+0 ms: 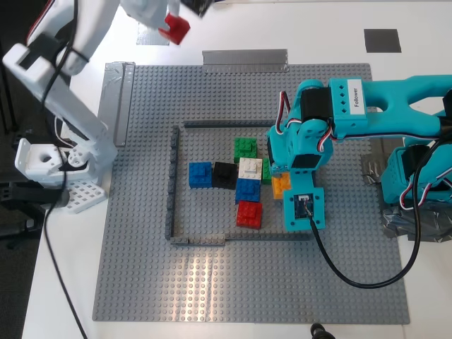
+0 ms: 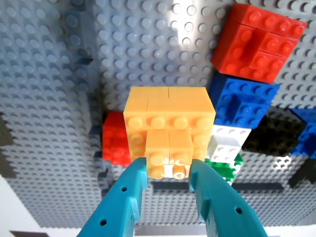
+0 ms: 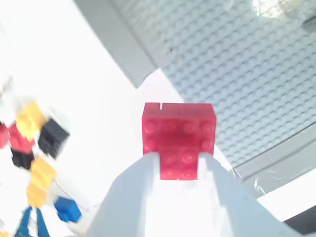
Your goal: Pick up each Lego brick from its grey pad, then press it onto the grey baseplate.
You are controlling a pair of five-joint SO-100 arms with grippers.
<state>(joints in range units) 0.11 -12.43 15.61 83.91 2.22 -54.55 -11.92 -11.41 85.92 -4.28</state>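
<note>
First claw [image 2: 168, 180] clamping orange brick [image 2: 169, 129]; second claw [image 3: 178, 165] clamping red brick [image 3: 179, 138].

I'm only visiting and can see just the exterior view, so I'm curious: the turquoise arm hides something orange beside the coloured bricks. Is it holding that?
Observer: Yes. The first wrist view shows my first gripper with its jaws shut on the orange brick.
Visitor: And the red piece under the white arm?
Observer: The second wrist view shows my second gripper clamping the red brick by its sides, above the white tabletop just off the grey baseplate.
Visitor: Anything else I'm missing?
Observer: Some blurred loose bricks, yellow, black and blue, lie on that tabletop outside your picture.
</note>
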